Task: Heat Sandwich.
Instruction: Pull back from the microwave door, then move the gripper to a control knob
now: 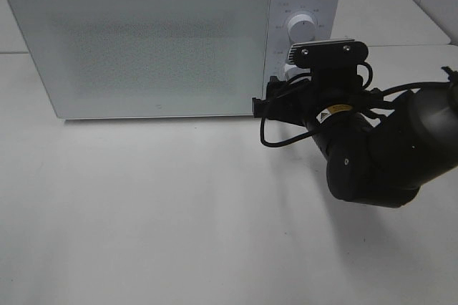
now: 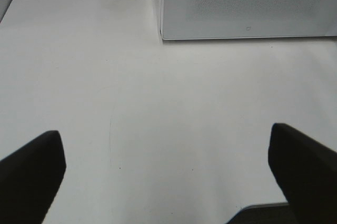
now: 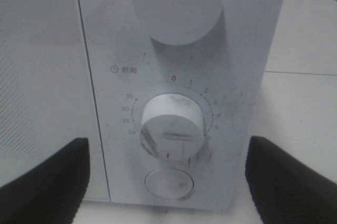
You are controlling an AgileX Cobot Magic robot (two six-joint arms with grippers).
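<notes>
Closely before the microwave's (image 1: 143,40) timer dial (image 3: 171,124) the right gripper (image 3: 166,145) is held spread; the left gripper (image 2: 164,132) is spread over open table (image 2: 158,77).

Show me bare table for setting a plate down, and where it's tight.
Free: the table in front of the microwave door, left of the right arm; also under the open left gripper. Crowded: by the timer knob, where the right gripper sits.

Looks like a robot lab bench: a white microwave (image 1: 143,40) stands on bare white tables (image 1: 179,212) pushed together, its timer dial (image 3: 174,121) just ahead of the black fingers (image 3: 47,182).
</notes>
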